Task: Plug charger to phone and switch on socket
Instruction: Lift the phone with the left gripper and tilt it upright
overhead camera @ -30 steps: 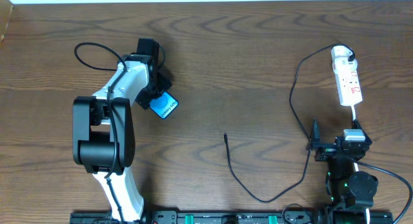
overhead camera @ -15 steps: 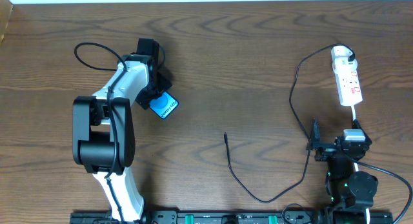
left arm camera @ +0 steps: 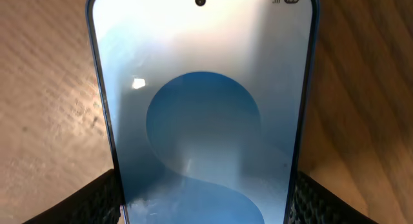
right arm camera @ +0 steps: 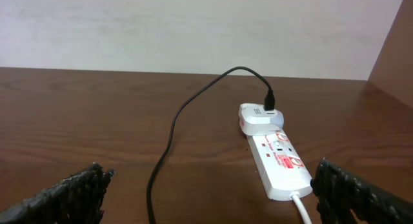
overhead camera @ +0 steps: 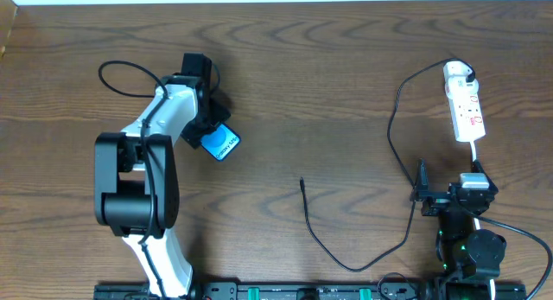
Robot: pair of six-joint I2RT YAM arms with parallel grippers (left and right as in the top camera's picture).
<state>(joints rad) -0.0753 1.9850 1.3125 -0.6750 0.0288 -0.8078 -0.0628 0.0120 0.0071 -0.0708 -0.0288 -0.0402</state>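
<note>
Phone point(left arm camera: 203, 121): slim, rigid, likely slippery glass; left gripper point(left arm camera: 205, 199) clamped across its edges. Charger point(right arm camera: 174, 124): limp; right gripper point(right arm camera: 210, 195) jaws apart.

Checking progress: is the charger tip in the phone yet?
Out: the charger tip lies on the table, apart from the phone.

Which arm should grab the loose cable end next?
Right, probably: the left gripper is busy holding the phone, while the right gripper is open and empty, free to fetch the charger tip.
</note>
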